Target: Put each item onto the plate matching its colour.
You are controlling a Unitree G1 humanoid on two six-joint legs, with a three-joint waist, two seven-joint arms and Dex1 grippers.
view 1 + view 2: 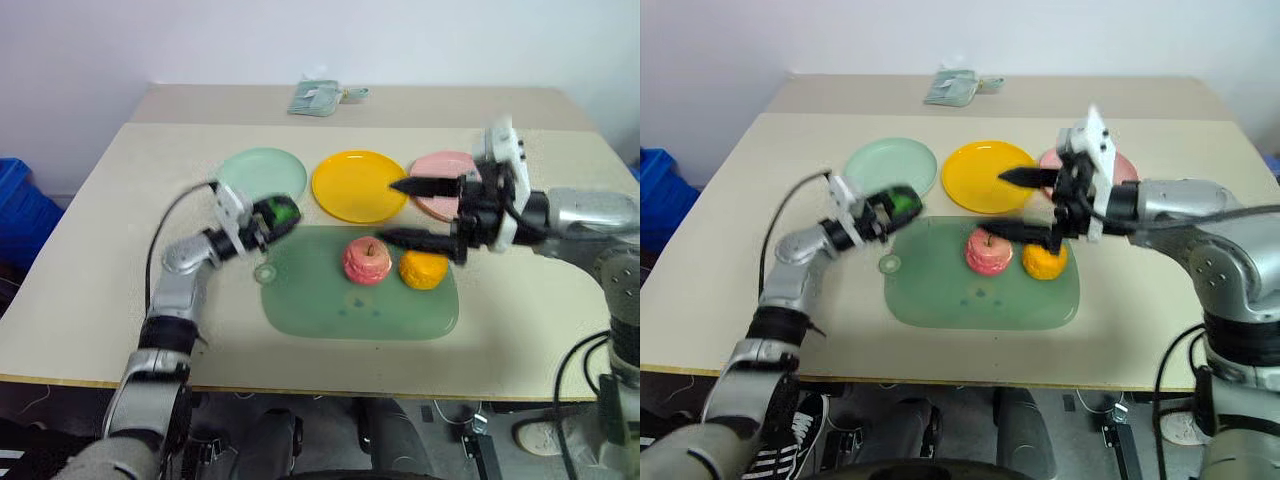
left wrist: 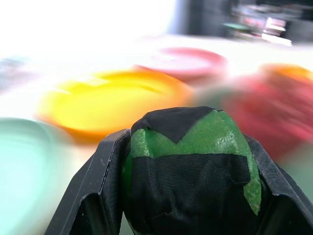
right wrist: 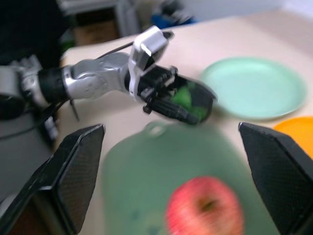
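clamping the green-and-black ball (image 2: 190, 166) between its two black fingers (image 2: 95, 191), the left gripper (image 1: 272, 218) holds it off the table, just above the 10 o'clock corner of the translucent green board (image 1: 330, 315). the ball sits deep between the fingers, one pressed on each flank, with its taped top poking out past the tips. from the held ball, the mint green plate (image 1: 262, 172) lies at about 12 o'clock, close by.

the right gripper (image 1: 420, 212) hovers with its fingers spread wide and nothing between them, one tip over the yellow plate's (image 1: 358, 185) 3 o'clock edge, the other above the board between the two fruits there. the pink apple (image 1: 367, 261) and the orange ball (image 1: 422, 270) rest side by side on the board's far half, the orange at the apple's 3 o'clock, just beside it. the pink plate (image 1: 437, 165) lies at 3 o'clock of the yellow plate, partly behind the right gripper. a folded greenish cloth (image 1: 318, 97) lies at the table's far edge.
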